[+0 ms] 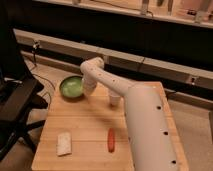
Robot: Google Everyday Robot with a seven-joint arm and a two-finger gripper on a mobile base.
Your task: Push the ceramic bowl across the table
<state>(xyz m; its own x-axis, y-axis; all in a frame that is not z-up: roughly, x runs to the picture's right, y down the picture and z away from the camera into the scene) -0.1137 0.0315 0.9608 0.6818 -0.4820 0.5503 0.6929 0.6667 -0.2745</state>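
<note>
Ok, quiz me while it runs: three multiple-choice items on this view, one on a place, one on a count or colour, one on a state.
1. Where on the table is the bowl?
A. far left corner
B. near right corner
C. dead centre

2. What colour is the long thing lying near the front edge?
A. blue
B. red-orange
C. black

3. How does the cup stand?
A. tipped on its side
B. stacked inside the bowl
C. upright, apart from the bowl

Key: 1 A, the bowl sits at the far left edge, with the gripper right beside its right rim. 2 B, it shows red-orange against the wood, right of the pale block. 3 C, its open mouth faces up and the arm passes between it and the bowl.
</note>
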